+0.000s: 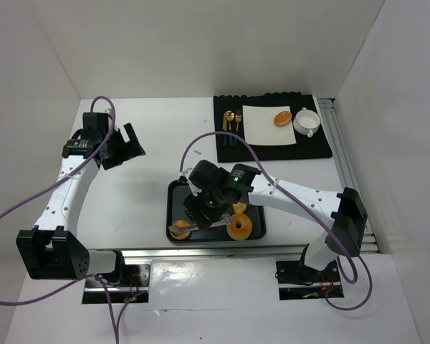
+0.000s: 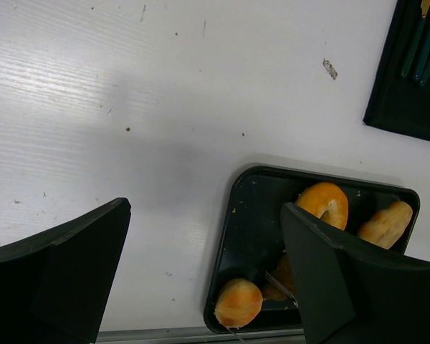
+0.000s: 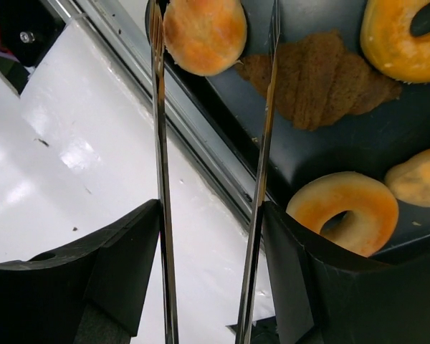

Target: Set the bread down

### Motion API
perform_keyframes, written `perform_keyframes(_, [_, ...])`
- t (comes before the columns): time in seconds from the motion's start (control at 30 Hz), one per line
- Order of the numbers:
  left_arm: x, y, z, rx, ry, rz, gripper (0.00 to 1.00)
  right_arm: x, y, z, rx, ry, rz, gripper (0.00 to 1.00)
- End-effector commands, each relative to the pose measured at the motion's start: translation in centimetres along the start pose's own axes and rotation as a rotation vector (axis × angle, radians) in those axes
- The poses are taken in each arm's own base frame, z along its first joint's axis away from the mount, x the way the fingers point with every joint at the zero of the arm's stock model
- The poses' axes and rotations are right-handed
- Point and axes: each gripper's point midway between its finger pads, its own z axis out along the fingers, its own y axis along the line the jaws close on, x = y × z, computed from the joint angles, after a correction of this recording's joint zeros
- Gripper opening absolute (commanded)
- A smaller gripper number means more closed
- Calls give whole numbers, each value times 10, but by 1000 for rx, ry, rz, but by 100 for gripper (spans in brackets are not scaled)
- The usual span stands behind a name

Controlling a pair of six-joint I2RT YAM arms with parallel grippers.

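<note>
A black tray [image 1: 178,195] at the table's near middle holds several breads: a round bun [image 1: 179,229], a brown croissant [image 3: 322,75] and a ring-shaped bread [image 1: 239,226]. My right gripper [image 1: 202,209] hangs over the tray, holding a pair of metal tongs [image 3: 160,179]. The two tong arms are spread and their tips flank the round bun [image 3: 204,32] without pinching it. A white plate [image 1: 265,132] on the black mat [image 1: 315,147] at the back right carries one bread [image 1: 282,118]. My left gripper [image 1: 125,147] is open and empty above the bare table at the left.
A white cup [image 1: 307,122] stands right of the plate and cutlery [image 1: 233,123] lies left of it on the mat. A metal rail [image 1: 201,252] runs along the near table edge just below the tray. White walls close in the left, back and right.
</note>
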Motion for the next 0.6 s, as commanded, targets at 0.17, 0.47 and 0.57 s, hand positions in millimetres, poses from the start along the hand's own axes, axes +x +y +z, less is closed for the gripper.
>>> perform_keyframes(0.17, [-8,-6,-6,31,-36,-6,100,-9,7,-14,42,-2,-77,65])
perform_keyframes(0.47, [-5,-4,-5,27,-28,-7,100,4,9,-1,22,69,-106,66])
perform_keyframes(0.57, [-5,-4,-5,27,-28,-7,100,3,9,3,22,69,-106,66])
